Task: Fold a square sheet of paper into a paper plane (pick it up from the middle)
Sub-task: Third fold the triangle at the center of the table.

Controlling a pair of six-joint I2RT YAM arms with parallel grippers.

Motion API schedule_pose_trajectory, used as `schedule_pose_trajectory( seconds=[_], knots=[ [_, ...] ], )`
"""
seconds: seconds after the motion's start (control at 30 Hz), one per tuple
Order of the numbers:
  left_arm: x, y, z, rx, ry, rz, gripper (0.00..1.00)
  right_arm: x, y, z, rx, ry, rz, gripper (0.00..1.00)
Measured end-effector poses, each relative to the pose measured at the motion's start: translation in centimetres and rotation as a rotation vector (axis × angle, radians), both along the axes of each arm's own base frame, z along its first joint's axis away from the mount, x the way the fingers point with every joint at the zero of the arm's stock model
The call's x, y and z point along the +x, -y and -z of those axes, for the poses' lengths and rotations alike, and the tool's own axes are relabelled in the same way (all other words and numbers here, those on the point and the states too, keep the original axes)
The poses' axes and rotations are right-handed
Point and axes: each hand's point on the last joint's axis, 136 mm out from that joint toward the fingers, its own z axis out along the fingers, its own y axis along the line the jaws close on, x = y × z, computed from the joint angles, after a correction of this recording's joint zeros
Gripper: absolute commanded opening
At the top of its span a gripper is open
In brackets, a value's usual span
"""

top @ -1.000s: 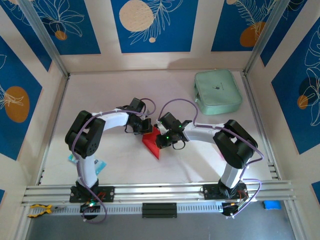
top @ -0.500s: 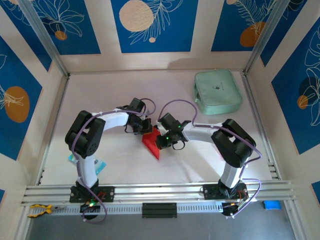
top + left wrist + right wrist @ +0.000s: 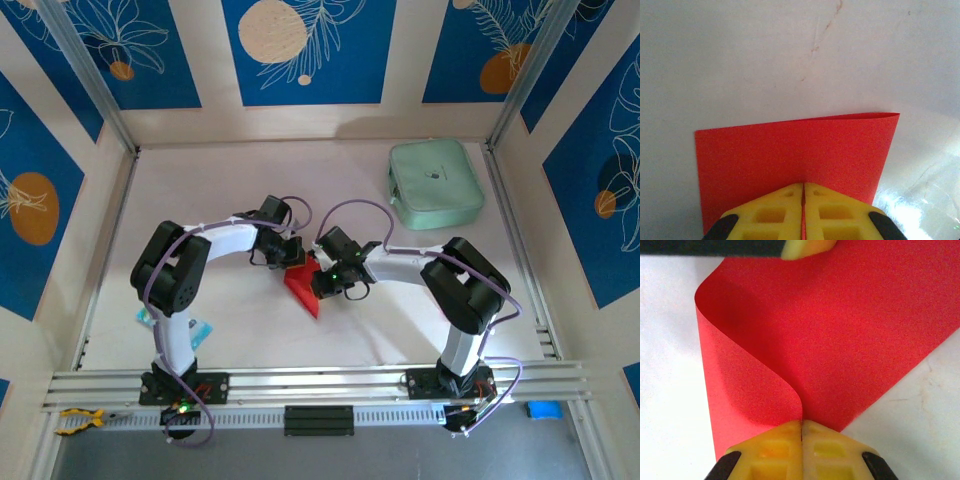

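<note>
As the right gripper [image 3: 801, 424] clamps, paper [image 3: 840, 340] stays put.

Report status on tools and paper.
Left tool shut on red paper. Right tool shut on it too, sheet curling over. Mint pouch far right, out of the way.

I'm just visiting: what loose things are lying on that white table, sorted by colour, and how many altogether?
Red: 1, thin bright red paper sheet, curled over on itself
Mint green: 1, rounded mint-green pouch
Blue and white: 1, small blue-and-white packet, partly hidden
Total: 3
</note>
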Motion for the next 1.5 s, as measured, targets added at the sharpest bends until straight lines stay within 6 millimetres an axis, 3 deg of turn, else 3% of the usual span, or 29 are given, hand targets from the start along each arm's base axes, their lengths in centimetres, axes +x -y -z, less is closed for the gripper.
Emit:
schedule_pose_trajectory(
  seconds=[0.13,0.3,0.37,0.43,0.53,0.8,1.03,1.5],
  knots=[
    [0.5,-0.2,-0.3,0.019,0.014,-0.013,0.27,0.0,-0.1,0.0,0.005,0.004,0.000,0.00],
    [0.6,-1.4,-2.8,0.040,0.089,-0.061,0.31,0.1,-0.1,0.0,0.008,0.005,-0.001,0.00],
    [0.3,-2.0,-4.4,0.032,0.128,-0.085,0.26,0.1,-0.1,0.0,0.008,0.005,0.000,0.00],
    [-0.2,-2.3,-6.1,0.000,0.167,-0.104,0.14,0.1,-0.1,0.0,0.008,0.005,0.000,0.00],
    [-1.8,-2.2,-7.2,-0.087,0.168,-0.131,0.00,0.1,-0.1,0.0,0.008,0.005,0.000,0.00],
    [-6.9,-0.9,-4.2,-0.225,-0.014,-0.170,0.00,0.1,-0.1,0.0,0.008,0.005,0.000,0.00],
    [-7.2,0.7,-4.1,-0.262,-0.033,-0.150,0.00,0.0,-0.1,0.0,0.006,0.007,-0.001,0.00],
    [-7.8,0.2,-1.6,-0.195,-0.073,-0.144,0.00,0.0,-0.2,0.0,0.010,0.008,0.000,0.00]
  ],
)
